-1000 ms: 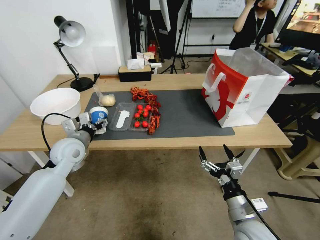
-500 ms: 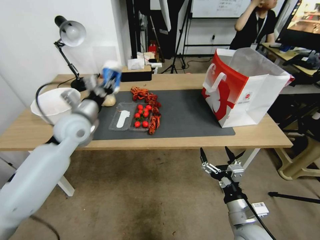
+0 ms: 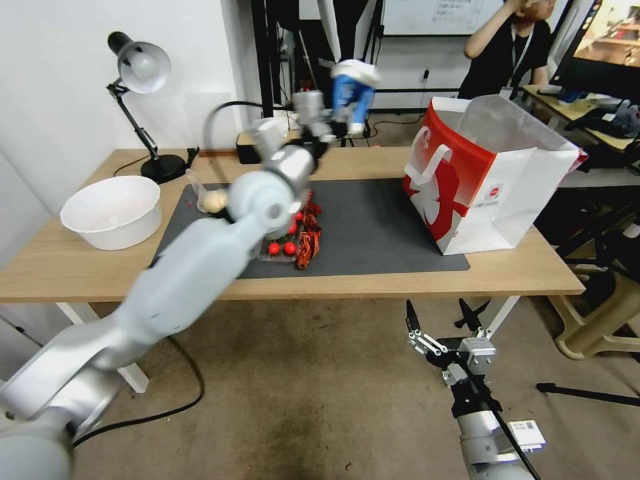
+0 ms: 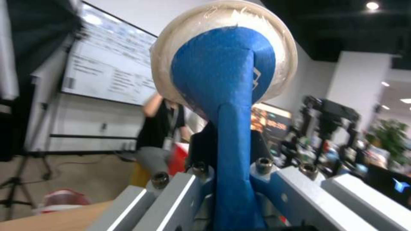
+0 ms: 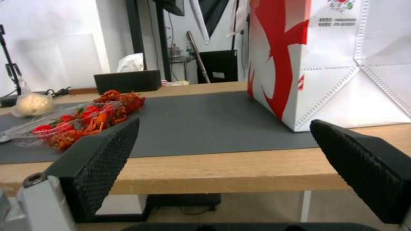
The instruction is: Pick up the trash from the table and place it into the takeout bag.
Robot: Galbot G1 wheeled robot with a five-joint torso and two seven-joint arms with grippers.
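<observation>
One cup airborne, bag not reached

Left gripper [image 3: 337, 110] clamps the blue-white paper cup [image 3: 351, 90] high above the table [image 3: 373, 283], apparently tilted, left of the takeout bag [image 3: 490, 177]. Right gripper [image 3: 443, 319] hangs below the table's front edge, fingers spread, holding nothing.

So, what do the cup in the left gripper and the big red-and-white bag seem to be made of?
The blue-white paper cup, held by the left gripper, looks like matte paper: it is creased flat where the fingers squeeze it. The takeout bag seems stiff coated paper or a thin woven sheet, with sharp folds and stitched-looking seams; I cannot tell which.
</observation>
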